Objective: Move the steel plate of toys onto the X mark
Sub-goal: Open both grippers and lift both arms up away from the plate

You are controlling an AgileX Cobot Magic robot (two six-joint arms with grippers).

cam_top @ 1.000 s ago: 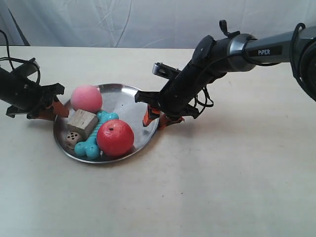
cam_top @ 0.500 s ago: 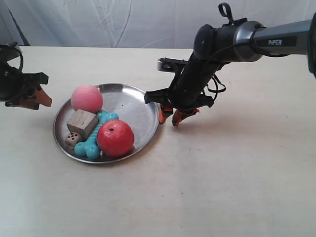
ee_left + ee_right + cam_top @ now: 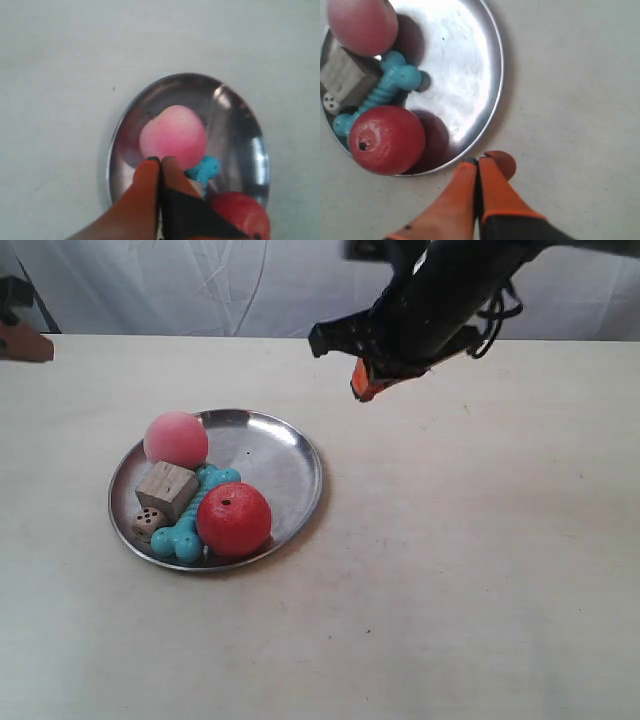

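A white cloth (image 3: 250, 285) hangs behind a cream table (image 3: 480, 570). The steel plate (image 3: 290, 465) sits flat on the table, in the left half of the exterior view. All the toys lie in it, bunched on one side. The pink ball (image 3: 176, 439) is at the far rim. The wooden cube (image 3: 166, 489) sits just in front of it. The small die (image 3: 147, 521) is next to the cube, close to the rim. The teal bone (image 3: 180, 538) lies between the cube and the red ball (image 3: 233, 519), which sits at the near rim. The other side of the plate is bare and shiny.

My left gripper (image 3: 160, 160) has its two orange tips pressed together and holds nothing. It hangs high over the table, well away from the plate. My right gripper (image 3: 478, 161) is pressed together too, with nothing in it. It hangs high over the table, well away from the red ball.

My arm at the exterior view's right (image 3: 440, 290) is high over the far side of the table, well apart from the plate. My arm at the exterior view's left (image 3: 20, 340) shows only as an orange bit at the edge.

A tiny dark speck (image 3: 114, 89) is on the table near the plate. It is too small for me to tell what it is.
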